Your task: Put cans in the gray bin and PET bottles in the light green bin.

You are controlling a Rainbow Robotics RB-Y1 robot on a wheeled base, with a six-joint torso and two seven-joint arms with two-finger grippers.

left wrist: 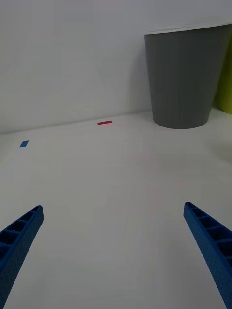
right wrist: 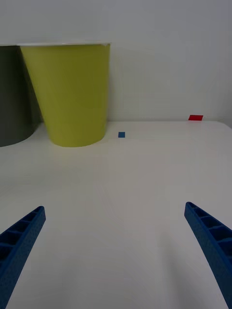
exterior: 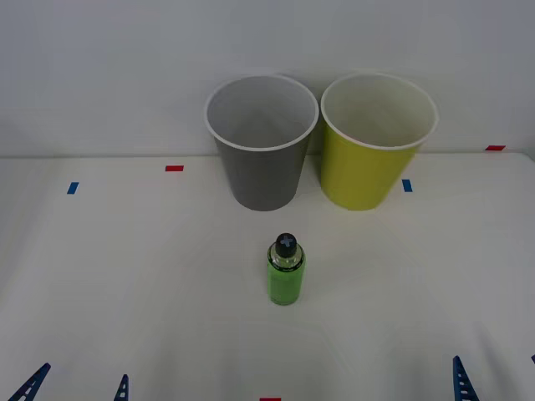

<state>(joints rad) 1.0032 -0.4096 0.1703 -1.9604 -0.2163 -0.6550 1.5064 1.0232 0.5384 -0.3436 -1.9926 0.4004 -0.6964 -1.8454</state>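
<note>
front view puts the left gripper at the near left edge of the table and the right gripper at the near right edge, each with its blue fingers spread wide apart and holding nothing. they sit low and back from the work, which reads as a ready stance before either arm commits. between them, standing upright near the middle of the table, is the pet bottle, its green body and black cap with a pale cross facing up; it is well apart from both grippers and roughly centred, so either arm could reach it. beyond it, against the white wall, the gray bin stands on the left and the light green bin on the right, just beside each other, mouths open upward to take drops from above. the bottle belongs in the light green one. small red and blue tape marks dot the table; no label or writing can be read on anything.
</note>
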